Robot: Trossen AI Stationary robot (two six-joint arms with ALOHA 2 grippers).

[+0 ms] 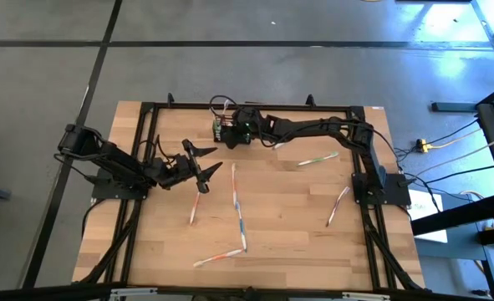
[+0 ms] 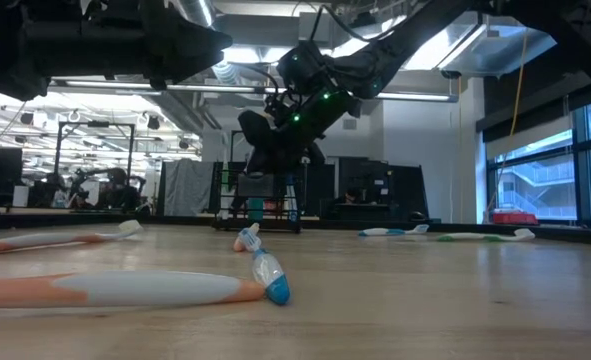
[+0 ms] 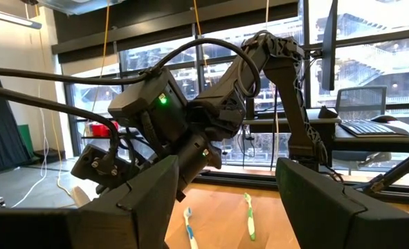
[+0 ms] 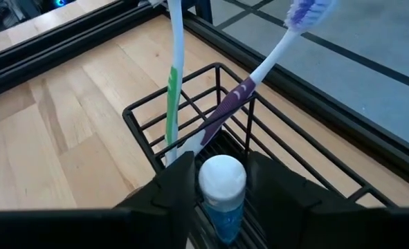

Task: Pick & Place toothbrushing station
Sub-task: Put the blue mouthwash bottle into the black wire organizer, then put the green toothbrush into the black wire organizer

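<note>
Two toothbrushes (image 4: 211,117) lean in the toothbrushing station (image 4: 259,149) at the counter's (image 1: 280,217) far edge. The right tool (image 4: 221,187) pinches a white-capped teal tube (image 4: 221,197) over it; a weak grip could drop the tube outside. The left tool (image 1: 203,164) waits spread near the middle.

1. the toothbrushing station (image 4: 190,114) is a small black wire-mesh basket with open grid sides.
2. it stands upright near the table's far edge (image 1: 219,128).
3. inside it, a green-and-white and a purple-and-white toothbrush lean, with a white-capped teal tube.
</note>
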